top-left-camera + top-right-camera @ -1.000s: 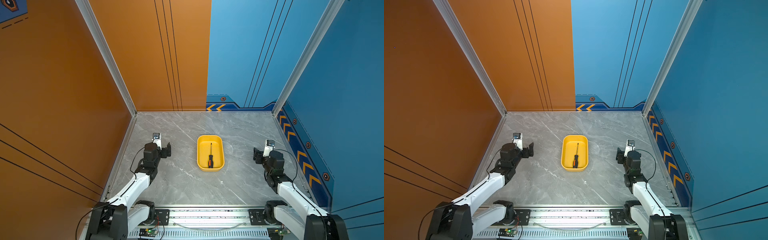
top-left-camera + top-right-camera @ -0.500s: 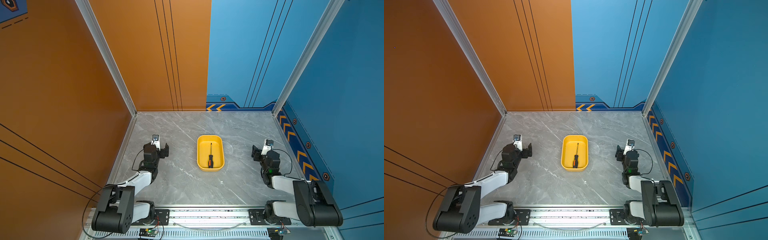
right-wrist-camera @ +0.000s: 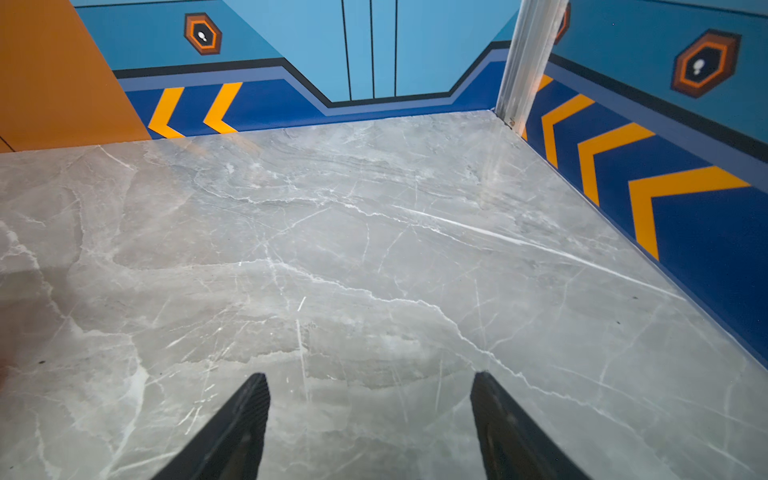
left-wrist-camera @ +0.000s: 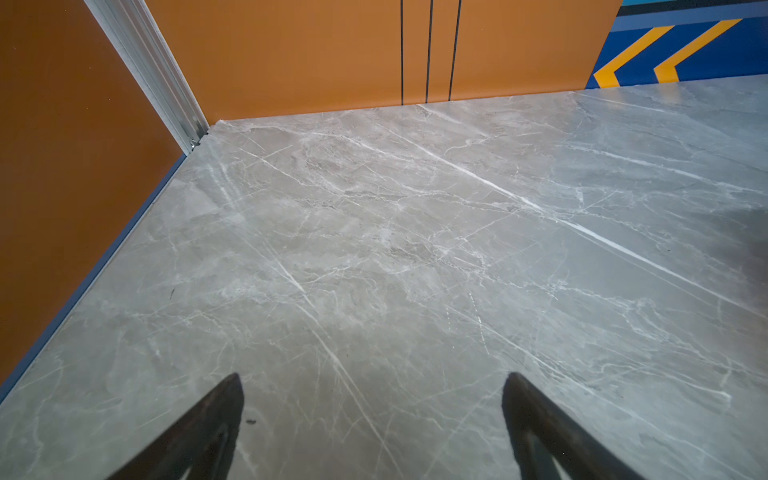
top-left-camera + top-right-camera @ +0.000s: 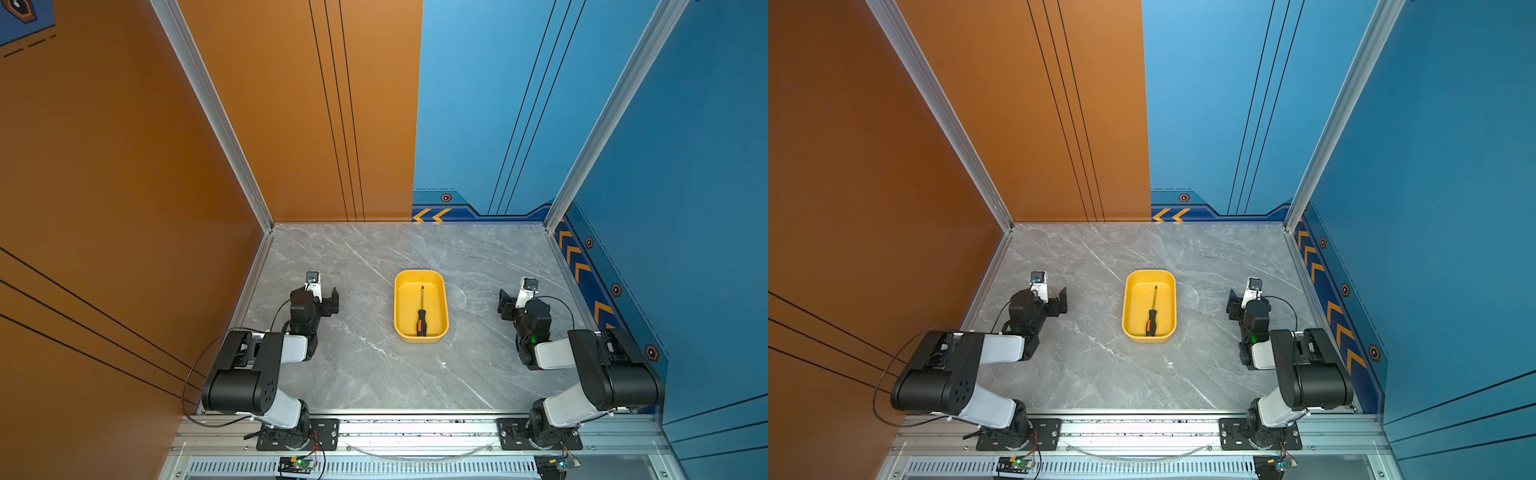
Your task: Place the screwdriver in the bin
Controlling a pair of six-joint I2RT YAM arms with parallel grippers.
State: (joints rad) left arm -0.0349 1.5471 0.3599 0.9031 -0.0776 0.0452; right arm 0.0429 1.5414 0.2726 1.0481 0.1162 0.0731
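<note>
Screwdriver lies flat inside the bin, lengthwise on the yellow floor. Its thin shaft points toward the far end, and the black handle with its orange band sits at the near end, close to the near wall. In both top views it looks the same: the screwdriver is wholly within the low rim of the bin, roughly along its middle.

The bin stands around the middle of the grey marbled tabletop, between the two arms and well apart from each.

The left gripper is low over the left side of the tabletop, near the orange wall. From its wrist camera, the left gripper has its jaws spread wide, with the dark fingers well apart. Only bare marble shows between them, so it grasps nothing.

The right gripper is on the right side, near the blue wall with its orange chevrons. Seen from its own wrist, the right gripper also has its jaws released, with fingers parted over bare tabletop and nothing in them.

Both arms are folded back, their big black elbows raised above the near edge by the metal rail.
</note>
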